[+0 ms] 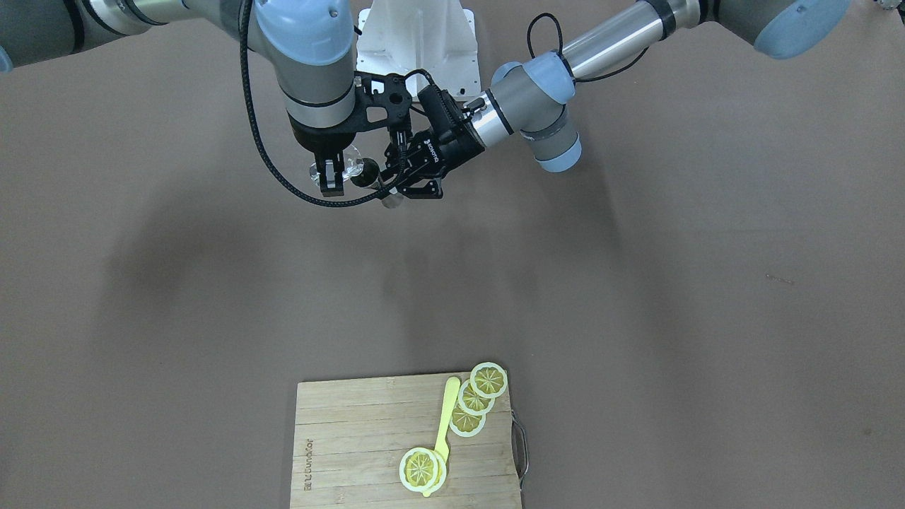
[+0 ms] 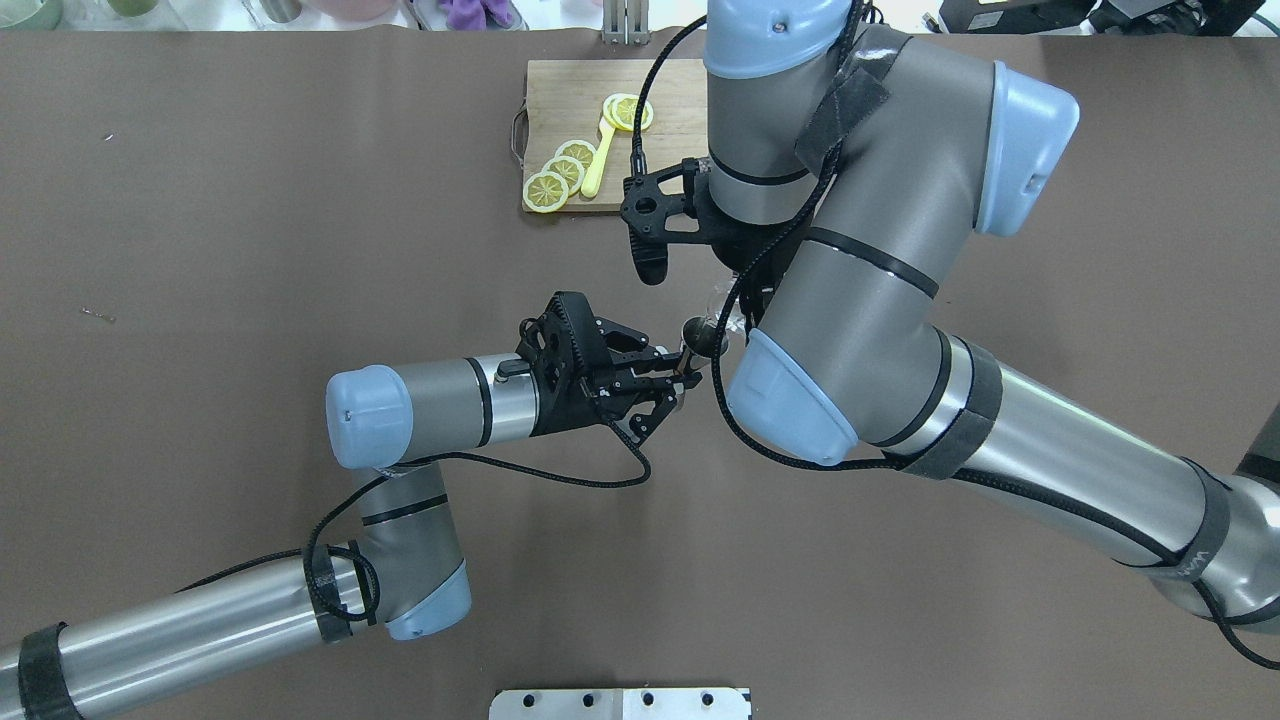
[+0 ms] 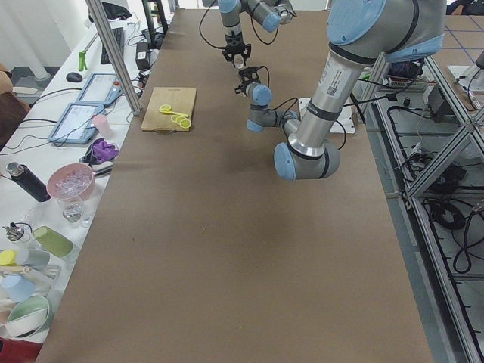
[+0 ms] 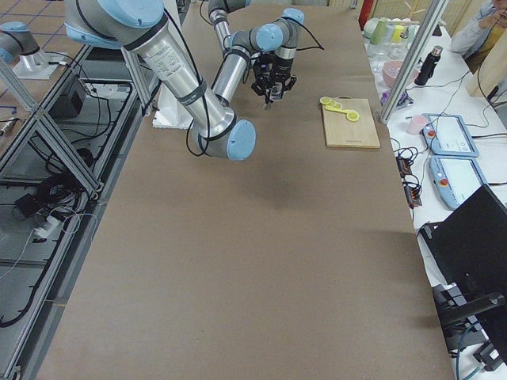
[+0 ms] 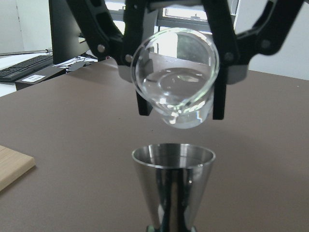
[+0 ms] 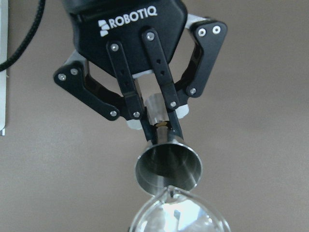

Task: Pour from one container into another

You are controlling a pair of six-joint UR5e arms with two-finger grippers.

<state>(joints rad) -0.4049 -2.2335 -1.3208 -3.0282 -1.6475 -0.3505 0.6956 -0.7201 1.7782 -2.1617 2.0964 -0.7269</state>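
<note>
A clear glass beaker [image 6: 179, 215] is hanging spout-first over a conical steel cup [image 6: 168, 168] that the black left end effector [image 6: 161, 126] is clamping.

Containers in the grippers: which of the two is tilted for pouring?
The clear glass beaker in the right gripper; it tilts, spout down, above the steel cup, which stands upright in the left gripper.

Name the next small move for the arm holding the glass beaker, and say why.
Probably tilt the glass beaker in the right gripper slightly further. Its spout hangs just above the mouth of the steel jigger, which the left gripper holds upright, and no stream shows. Whether any liquid is inside is hard to tell.
</note>
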